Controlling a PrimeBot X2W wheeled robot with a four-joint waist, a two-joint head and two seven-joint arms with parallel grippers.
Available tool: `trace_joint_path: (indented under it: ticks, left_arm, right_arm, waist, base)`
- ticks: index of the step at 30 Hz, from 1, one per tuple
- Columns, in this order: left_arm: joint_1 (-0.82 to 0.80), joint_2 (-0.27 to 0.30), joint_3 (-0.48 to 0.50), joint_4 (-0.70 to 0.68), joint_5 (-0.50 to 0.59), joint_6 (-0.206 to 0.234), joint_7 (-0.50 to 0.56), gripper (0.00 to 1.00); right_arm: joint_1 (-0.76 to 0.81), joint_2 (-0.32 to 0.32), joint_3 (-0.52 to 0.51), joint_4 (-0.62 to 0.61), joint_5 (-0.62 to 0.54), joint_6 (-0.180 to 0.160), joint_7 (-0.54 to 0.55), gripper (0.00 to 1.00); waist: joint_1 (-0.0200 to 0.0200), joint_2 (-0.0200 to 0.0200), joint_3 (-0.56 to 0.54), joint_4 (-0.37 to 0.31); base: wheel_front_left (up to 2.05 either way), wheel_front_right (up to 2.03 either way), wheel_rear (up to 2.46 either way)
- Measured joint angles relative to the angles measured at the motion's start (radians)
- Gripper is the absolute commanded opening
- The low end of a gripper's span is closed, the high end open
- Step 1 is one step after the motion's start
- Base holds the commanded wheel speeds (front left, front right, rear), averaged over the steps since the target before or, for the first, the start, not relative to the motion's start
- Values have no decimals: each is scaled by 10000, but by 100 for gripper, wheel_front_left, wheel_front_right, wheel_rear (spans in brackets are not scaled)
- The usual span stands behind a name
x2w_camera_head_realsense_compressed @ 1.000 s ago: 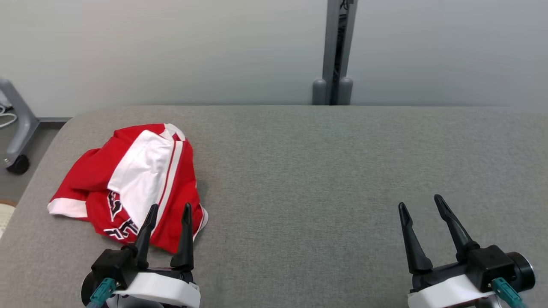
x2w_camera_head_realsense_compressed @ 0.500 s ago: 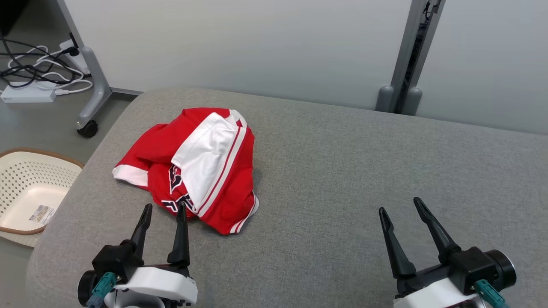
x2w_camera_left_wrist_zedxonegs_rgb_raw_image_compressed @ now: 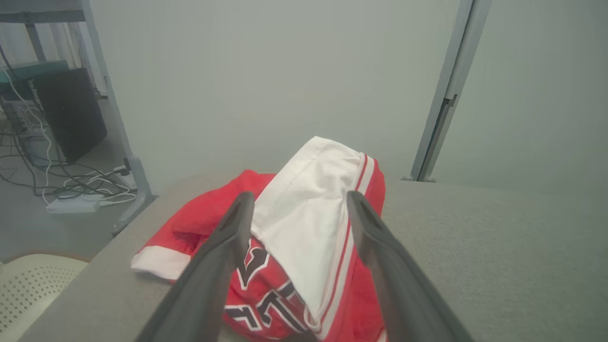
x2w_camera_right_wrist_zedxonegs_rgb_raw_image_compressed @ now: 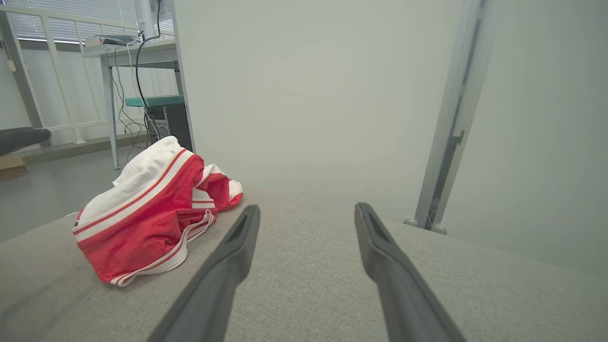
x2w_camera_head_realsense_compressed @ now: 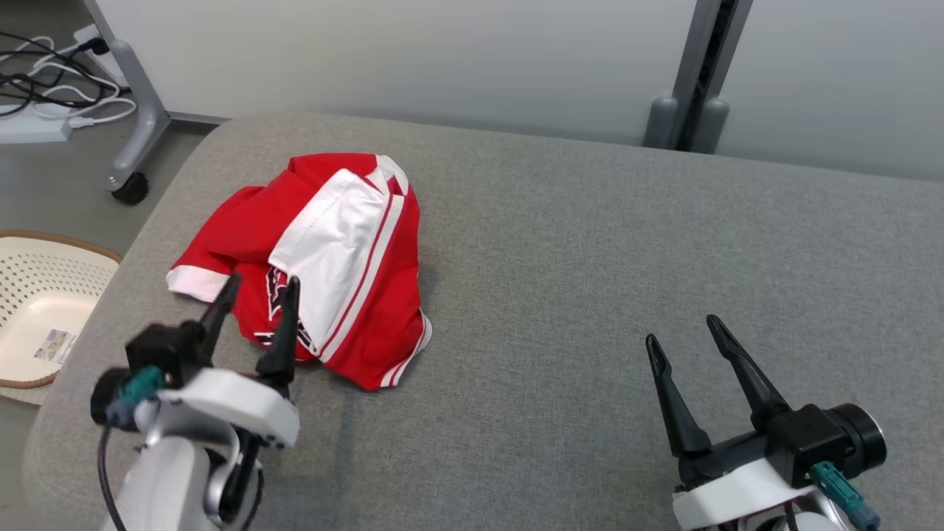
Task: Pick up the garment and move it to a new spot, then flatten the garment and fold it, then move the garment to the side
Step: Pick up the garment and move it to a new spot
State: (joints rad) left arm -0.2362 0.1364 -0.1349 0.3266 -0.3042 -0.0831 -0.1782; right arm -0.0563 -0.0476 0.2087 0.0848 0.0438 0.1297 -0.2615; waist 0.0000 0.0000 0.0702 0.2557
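Closing now, you would catch only air, not the garment: left gripper at its lower edge, right gripper lower right, both jaws wide, empty.

You have a red garment with a broad white panel, thin white stripes beside it, white hems and black lettering edged in white. The bench beneath is flecked mid-grey cloth. Your left pincer and right pincer are black, with white wrist shells and teal plugs. At nine o'clock of the garment is a cream basket, dotted with holes and brown-rimmed. The wall is pale grey and the post a darker grey.
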Motion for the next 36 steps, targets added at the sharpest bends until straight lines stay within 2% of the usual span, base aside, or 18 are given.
trace_joint_path:
  ticks: [4, 8, 10, 11, 14, 16, 19, 22, 28, 36]
  left_arm:
    - [-1328, 802, -278, 77, -899, -401, 1714, 100]
    - [-2828, 1624, -986, -73, -3432, -447, 4261, 100]
    - [-3521, 2228, -1327, -136, -4535, -466, 5363, 100]
    - [-3521, 2228, -1327, -136, -4535, -466, 5363, 100]
    - [-4310, 3137, -1808, -58, -5958, -464, 6742, 100]
    - [-4764, 3371, -1971, 65, -6945, -464, 7505, 100]
    - [-5311, 3827, -2337, 395, -7611, -464, 8429, 100]
    - [-5701, 4134, -2660, 698, -7956, -464, 8859, 100]
    - [-6212, 4541, -3555, 1513, -7858, -464, 9089, 100]
    - [-6700, 4759, -4548, 1881, -8209, -466, 8978, 100]
  right_arm:
    - [-194, -15, 17, -40, -79, 0, 0, 100]
    - [-430, -90, 71, -69, -123, 0, 0, 100]
    - [-585, -113, 127, -86, -184, 0, 0, 100]
    - [-585, -113, 127, -86, -184, 0, 0, 100]
    - [-845, -119, 209, -84, -186, 0, 0, 100]
    - [-1007, -115, 234, -82, -186, 2, 0, 100]
    - [-1109, -119, 249, -52, -182, 2, 0, 100]
    - [-1209, -104, 249, -40, -180, 2, 0, 100]
    - [-1341, -100, 293, -50, -180, 2, 0, 100]
    - [-1407, -102, 305, -61, -188, 2, 0, 100]
  waist:
    - [0, 0, 372, -187]
    - [0, 0, 832, -353]
    - [0, 0, 1076, -436]
    - [0, 0, 1076, -436]
    - [0, 0, 1425, -586]
    - [0, 0, 1625, -712]
    - [0, 0, 1843, -918]
    - [0, 0, 1995, -1084]
    - [0, 0, 2175, -1282]
    - [0, 0, 2431, -1403]
  base:
    - [0, 0, 0]
    - [0, 0, 0]
    - [0, 0, 0]
    - [0, 0, 0]
    - [0, 0, 0]
    - [0, 0, 0]
    - [0, 0, 0]
    - [0, 0, 0]
    - [0, 0, 0]
    - [0, 0, 0]
